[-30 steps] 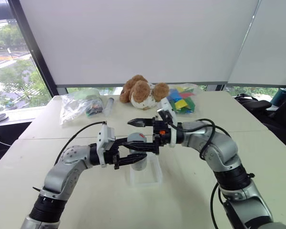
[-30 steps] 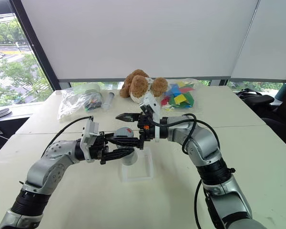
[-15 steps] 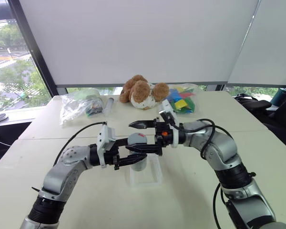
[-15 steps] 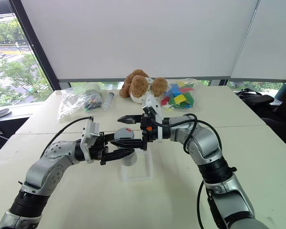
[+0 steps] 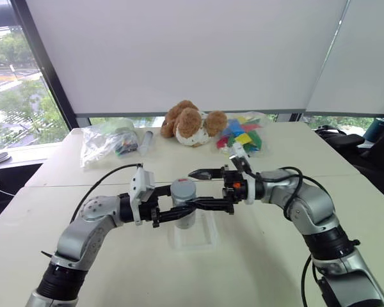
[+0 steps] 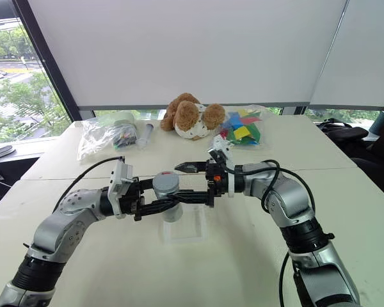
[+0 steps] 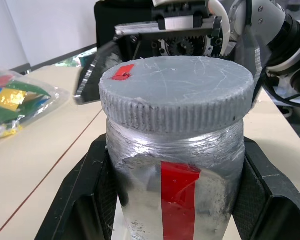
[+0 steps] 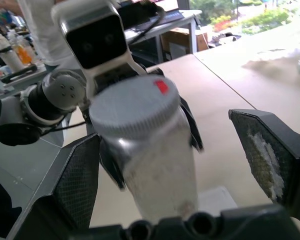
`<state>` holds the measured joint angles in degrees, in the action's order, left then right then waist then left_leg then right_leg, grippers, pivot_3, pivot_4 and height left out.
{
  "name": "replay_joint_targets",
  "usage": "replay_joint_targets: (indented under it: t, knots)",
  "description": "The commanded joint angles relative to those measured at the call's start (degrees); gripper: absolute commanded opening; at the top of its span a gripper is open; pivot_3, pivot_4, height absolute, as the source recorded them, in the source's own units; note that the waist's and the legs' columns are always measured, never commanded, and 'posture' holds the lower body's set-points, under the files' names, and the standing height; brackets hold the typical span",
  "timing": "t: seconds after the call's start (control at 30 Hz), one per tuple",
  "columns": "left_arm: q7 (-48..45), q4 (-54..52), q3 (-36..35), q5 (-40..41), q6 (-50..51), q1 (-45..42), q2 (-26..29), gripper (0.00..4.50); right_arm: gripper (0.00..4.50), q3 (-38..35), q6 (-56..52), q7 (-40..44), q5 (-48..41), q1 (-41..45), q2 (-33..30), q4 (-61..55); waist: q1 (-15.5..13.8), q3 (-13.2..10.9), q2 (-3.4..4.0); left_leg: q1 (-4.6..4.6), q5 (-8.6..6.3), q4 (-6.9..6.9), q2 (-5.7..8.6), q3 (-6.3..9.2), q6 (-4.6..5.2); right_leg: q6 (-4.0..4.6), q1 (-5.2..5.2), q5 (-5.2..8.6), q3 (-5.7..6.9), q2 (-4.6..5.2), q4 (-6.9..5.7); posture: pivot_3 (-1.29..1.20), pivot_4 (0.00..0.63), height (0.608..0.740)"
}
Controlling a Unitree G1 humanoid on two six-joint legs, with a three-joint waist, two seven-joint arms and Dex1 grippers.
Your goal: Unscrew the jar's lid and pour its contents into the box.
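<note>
Jar (image 5: 184,203): upright, above the box, held off the counter; red label patch on its side.
Lid (image 7: 176,87): seated on the jar, small red mark near its edge.
Box (image 5: 193,235): clear tray on the counter (image 5: 243,268), directly beneath the jar.
Left gripper (image 5: 181,212): jaws clenched on the jar's body, one finger either side.
Right gripper (image 5: 201,188): jaws spread wide, released, level with the lid and just beside the jar on its right, one finger behind, one in front.
Behind the jar: plush toy (image 5: 193,123), bags (image 5: 105,141) at the counter's far edge.
</note>
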<state>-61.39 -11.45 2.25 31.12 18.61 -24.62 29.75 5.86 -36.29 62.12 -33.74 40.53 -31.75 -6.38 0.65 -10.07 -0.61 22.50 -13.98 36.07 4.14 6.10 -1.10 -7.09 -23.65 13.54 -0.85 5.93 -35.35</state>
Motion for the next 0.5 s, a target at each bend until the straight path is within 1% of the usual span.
replay_joint_targets:
  t: [0.03,0.17,0.27,0.4,0.5]
  knots:
    - [-1.3,-2.9,-0.98,1.4,-1.24,0.4,0.43,2.28,4.45,-4.51,0.02,0.99,-2.45,-1.43,-2.28,-2.14,-0.05,0.0,0.0,0.0,0.0,0.0,0.0,0.0,0.0,0.0,0.01,0.0,0.0,0.0,0.01,0.0,0.15,0.74]
    - [-1.37,-2.47,-1.19,1.16,-1.4,0.36,0.54,2.28,4.45,-7.06,-2.47,1.95,-6.98,-1.68,-2.85,-5.01,0.17,-0.01,0.0,0.0,0.0,0.01,-0.01,0.0,0.0,0.0,0.02,0.0,0.0,0.0,0.02,0.0,0.15,0.74]
    - [-1.27,-2.23,-1.01,0.99,-1.54,0.26,0.36,2.28,4.45,-6.29,-3.88,-0.1,-8.3,0.31,-1.15,-7.12,0.26,-0.01,0.01,-0.01,0.0,-0.01,-0.03,0.0,0.0,0.0,0.0,0.0,0.0,-0.01,0.01,0.0,0.15,0.74]
    - [-1.07,-1.95,-0.36,0.68,-1.65,0.05,-0.18,2.28,4.45,-1.41,-6.35,-5.53,-6.38,4.35,3.31,-9.07,0.21,-0.01,0.01,-0.01,0.0,0.01,-0.03,0.0,0.0,0.0,0.0,0.0,0.0,-0.01,0.01,0.0,0.15,0.74]
    - [-1.09,-1.86,-0.23,0.65,-1.67,-0.01,-0.32,2.28,4.45,1.26,-7.26,-8.02,-4.8,5.87,5.31,-9.2,0.04,-0.01,0.01,0.0,0.0,0.0,-0.03,0.03,0.0,0.0,-0.01,0.0,0.01,-0.01,0.01,0.0,0.15,0.74]
